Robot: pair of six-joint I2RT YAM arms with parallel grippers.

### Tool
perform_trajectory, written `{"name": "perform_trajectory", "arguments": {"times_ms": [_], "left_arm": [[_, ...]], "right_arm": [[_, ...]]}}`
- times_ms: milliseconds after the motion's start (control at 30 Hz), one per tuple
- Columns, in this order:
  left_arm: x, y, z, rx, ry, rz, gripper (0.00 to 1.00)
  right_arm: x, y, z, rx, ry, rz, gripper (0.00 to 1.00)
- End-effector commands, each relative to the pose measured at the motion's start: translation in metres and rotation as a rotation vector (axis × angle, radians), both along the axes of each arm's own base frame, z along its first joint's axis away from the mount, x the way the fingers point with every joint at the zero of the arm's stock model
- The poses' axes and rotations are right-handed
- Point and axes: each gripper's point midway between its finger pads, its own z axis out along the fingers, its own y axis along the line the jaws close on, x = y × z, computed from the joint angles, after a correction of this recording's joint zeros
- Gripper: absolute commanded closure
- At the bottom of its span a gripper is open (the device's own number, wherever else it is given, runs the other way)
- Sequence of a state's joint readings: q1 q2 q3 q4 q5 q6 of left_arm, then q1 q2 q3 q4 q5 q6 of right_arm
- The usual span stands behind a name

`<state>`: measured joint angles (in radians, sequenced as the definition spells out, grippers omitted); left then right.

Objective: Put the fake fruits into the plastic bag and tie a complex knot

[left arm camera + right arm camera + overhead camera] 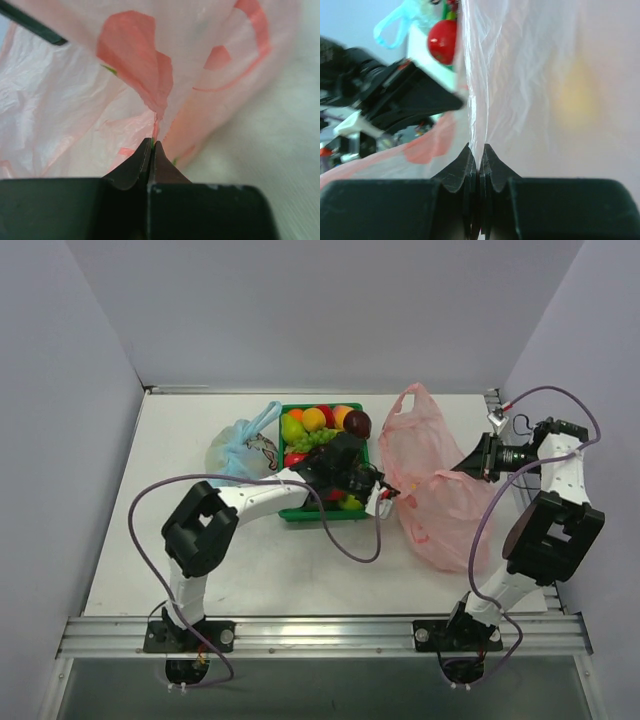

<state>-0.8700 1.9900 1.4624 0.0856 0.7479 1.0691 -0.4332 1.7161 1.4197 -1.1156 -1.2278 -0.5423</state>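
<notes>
The pale-pink plastic bag lies right of the green tray. My left gripper is shut on the bag's left edge; the pinched pink film rises from its fingertips. My right gripper is shut on the bag's right side, with film pinched between its tips. The fake fruits sit in the tray: orange, yellow, green grapes, a dark one, red ones. A red fruit shows behind the film in the right wrist view. No knot shows.
A light-blue plastic bag with tied handles lies left of the tray. White walls enclose the table on three sides. My left arm reaches across the tray's front part. A metal rail runs along the near edge.
</notes>
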Motion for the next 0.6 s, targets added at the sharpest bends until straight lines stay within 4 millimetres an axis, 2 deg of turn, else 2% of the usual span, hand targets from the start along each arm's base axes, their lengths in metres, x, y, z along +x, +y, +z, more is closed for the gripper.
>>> {"name": "perform_trajectory", "arguments": {"times_ms": [0, 67, 100, 167, 300, 333, 400, 433, 467, 500, 533, 567], "left_arm": [[-0.044, 0.043, 0.025, 0.067, -0.084, -0.167, 1.0], [-0.063, 0.068, -0.002, 0.17, -0.044, -0.21, 1.0], [-0.066, 0.075, -0.005, 0.188, -0.095, -0.241, 1.0], [-0.071, 0.092, -0.028, 0.273, -0.094, -0.243, 1.0], [-0.068, 0.103, -0.044, 0.334, -0.101, -0.233, 0.99], [-0.068, 0.103, -0.042, 0.335, -0.097, -0.225, 0.8], [-0.067, 0.098, -0.029, 0.328, -0.052, -0.174, 0.55], [-0.066, 0.094, -0.02, 0.315, -0.019, -0.143, 0.24], [-0.065, 0.091, -0.009, 0.299, 0.026, -0.108, 0.15], [-0.066, 0.087, 0.013, 0.266, 0.12, -0.057, 0.09], [-0.066, 0.088, 0.022, 0.253, 0.169, -0.025, 0.03], [-0.064, 0.087, 0.044, 0.203, 0.189, 0.007, 0.02]], "right_arm": [[0.017, -0.029, 0.006, -0.165, -0.012, -0.09, 1.0], [0.029, -0.039, 0.011, -0.232, -0.049, -0.129, 1.0], [0.031, -0.046, 0.007, -0.279, -0.042, -0.148, 1.0], [0.035, -0.051, 0.008, -0.323, -0.073, -0.162, 1.0], [0.025, -0.04, -0.003, -0.395, -0.084, -0.112, 1.0], [0.021, -0.035, 0.0, -0.407, -0.101, -0.1, 1.0], [0.012, -0.028, -0.007, -0.428, -0.112, -0.064, 1.0], [0.008, -0.02, -0.005, -0.452, -0.131, -0.04, 1.0], [0.007, -0.019, -0.006, -0.469, -0.14, -0.03, 1.0], [0.004, -0.016, -0.009, -0.478, -0.144, -0.018, 1.0], [0.002, -0.013, -0.007, -0.506, -0.162, -0.008, 1.0], [0.001, -0.012, -0.007, -0.516, -0.168, -0.005, 1.0]]}}
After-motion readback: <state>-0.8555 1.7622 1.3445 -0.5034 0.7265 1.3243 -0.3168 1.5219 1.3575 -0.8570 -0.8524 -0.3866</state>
